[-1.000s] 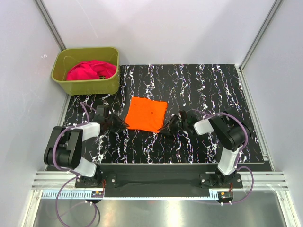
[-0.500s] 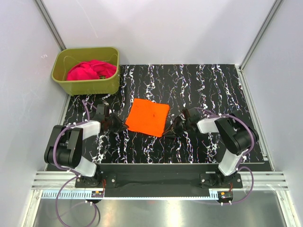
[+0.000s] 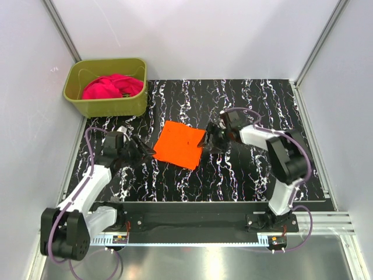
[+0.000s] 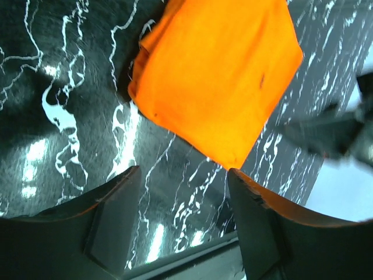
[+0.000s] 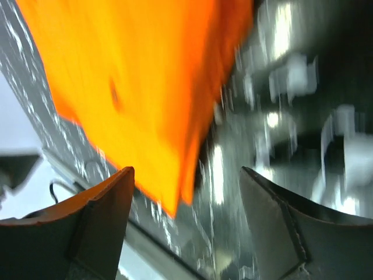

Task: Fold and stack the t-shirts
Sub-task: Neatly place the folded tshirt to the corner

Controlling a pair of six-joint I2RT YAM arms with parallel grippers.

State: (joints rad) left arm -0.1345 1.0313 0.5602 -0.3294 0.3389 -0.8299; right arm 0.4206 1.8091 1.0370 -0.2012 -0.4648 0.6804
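Top view first: the olive-green tub (image 3: pixel 111 107) sits at the far left corner of the counter (image 3: pixel 262 105). The magenta t-shirt (image 3: pixel 108 86) is bunched up inside it, its lower part hidden behind the tub's near wall. The orange t-shirt (image 3: pixel 179 144) lies folded into a flat, slightly turned square out on the counter, well apart from the tub. My left tool (image 3: pixel 143 150) is just beside its left edge and my right tool (image 3: pixel 208 138) just beside its right edge. From up here both are dark against the dark marbled top, so I can't really make out the fingers.

Left wrist view: my left tool (image 4: pixel 183 204) has its fingers apart with only counter between them. The orange t-shirt (image 4: pixel 215 81) lies just ahead, its top edge cut off. The right tool (image 4: pixel 326 137) is a dark blur at the right.

Right wrist view: it's all smeared, but the right tool's fingers (image 5: pixel 99 216) stand apart and empty. The orange t-shirt (image 5: pixel 140 87) runs out of frame at the top, one corner pointing in between them.
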